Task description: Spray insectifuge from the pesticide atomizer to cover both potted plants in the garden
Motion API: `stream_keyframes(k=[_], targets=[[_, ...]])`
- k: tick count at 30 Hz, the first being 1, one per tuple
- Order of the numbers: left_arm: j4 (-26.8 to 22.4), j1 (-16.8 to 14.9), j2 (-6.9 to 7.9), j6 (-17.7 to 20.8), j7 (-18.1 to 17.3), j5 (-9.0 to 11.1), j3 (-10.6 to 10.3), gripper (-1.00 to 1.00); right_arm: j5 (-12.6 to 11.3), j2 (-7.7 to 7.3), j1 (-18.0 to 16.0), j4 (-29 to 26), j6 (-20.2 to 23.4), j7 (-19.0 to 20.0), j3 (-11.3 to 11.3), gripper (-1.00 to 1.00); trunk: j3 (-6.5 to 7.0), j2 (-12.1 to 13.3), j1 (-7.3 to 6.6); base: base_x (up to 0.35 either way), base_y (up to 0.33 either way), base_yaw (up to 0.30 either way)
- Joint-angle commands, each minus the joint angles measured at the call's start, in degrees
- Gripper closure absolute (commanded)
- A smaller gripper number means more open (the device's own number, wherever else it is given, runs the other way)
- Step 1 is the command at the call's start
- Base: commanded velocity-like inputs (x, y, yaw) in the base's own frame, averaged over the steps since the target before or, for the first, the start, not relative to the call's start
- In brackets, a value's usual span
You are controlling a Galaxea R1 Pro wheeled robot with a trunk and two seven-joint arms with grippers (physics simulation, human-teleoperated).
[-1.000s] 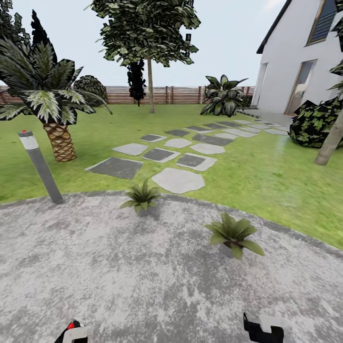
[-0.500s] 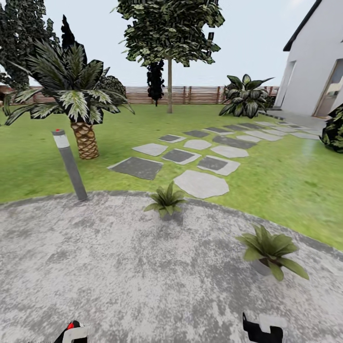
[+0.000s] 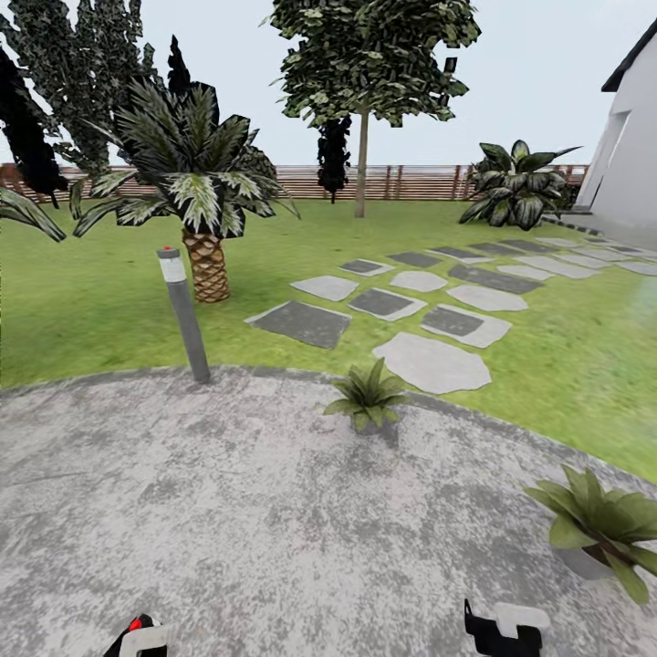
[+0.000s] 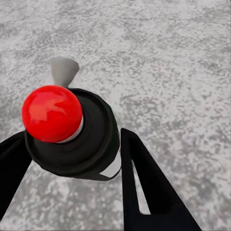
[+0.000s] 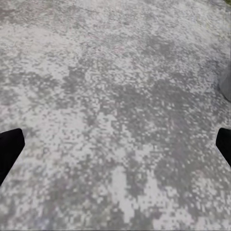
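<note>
My left gripper [image 4: 77,163] is shut on the pesticide atomizer [image 4: 72,130], seen from above: a black top with a red ball, a grey nozzle and a strip of white label. It hangs over the mottled grey patio [image 3: 228,511] and shows at the head view's lower left as the atomizer tip [image 3: 137,626]. One potted plant [image 3: 370,397] stands at the patio's far rim. The other potted plant [image 3: 602,525] stands at the right, nearer to me. My right gripper [image 3: 497,631] is open over bare paving, its jaws wide apart in the right wrist view [image 5: 115,144].
A grey bollard lamp [image 3: 182,315] leans at the patio's far left edge, with a palm [image 3: 196,196] behind it. Stepping stones [image 3: 433,360] cross the lawn toward the white house [image 3: 634,155]. A tree [image 3: 363,109] and a brown fence [image 3: 401,182] stand at the back.
The whole picture has shifted right, so the camera has turned left; both potted plants now sit further right in view. Neither gripper has changed its state.
</note>
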Motion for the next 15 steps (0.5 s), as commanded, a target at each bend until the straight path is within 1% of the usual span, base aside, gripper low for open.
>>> stream_keyframes(k=[1,4,8,15], targets=[[0.06,-0.04,0.04,-0.17,0.31,-0.39,0.05,1.00,0.49,0.00,-0.05,0.08,-0.19,-0.39,-0.21,-1.00,-0.05,-0.02,0.01,0.243,0.250,0.015],[0.08,-0.04,0.26,-0.17,0.35,-0.40,0.05,1.00,0.31,0.17,-0.05,0.08,-0.22,-0.39,-0.23,-1.00,-0.05,-0.02,0.01,0.245,0.248,0.005],[0.07,-0.04,0.16,-0.17,0.38,-0.37,0.05,1.00,0.42,0.17,-0.05,0.15,-0.16,-0.39,-0.26,-1.00,-0.05,-0.02,0.01,0.246,0.248,0.001],[0.06,-0.04,0.04,-0.22,0.26,-0.37,0.01,1.00,0.44,-0.30,-0.05,0.02,-0.16,-0.33,-0.39,-1.00,-0.05,-0.02,0.01,0.220,0.274,0.000]])
